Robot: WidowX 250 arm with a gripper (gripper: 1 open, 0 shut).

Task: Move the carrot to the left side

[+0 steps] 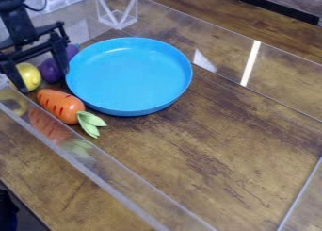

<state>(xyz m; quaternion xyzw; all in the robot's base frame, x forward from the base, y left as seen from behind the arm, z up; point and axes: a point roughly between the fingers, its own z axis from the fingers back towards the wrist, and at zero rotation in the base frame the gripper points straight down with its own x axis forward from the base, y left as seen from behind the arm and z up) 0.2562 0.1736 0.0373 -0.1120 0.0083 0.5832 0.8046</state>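
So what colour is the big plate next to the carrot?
Bright blue. The plate shows clearly in the camera view, the only one here.

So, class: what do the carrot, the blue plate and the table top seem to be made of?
Carrot: probably moulded plastic or rubber; uniform orange, dark ridges, flat green leaves. Blue plate: likely plastic; one even colour, soft sheen. Table: wood or wood-look boards; visible grain, glossy streaks of reflected light suggest a clear coating or cover.
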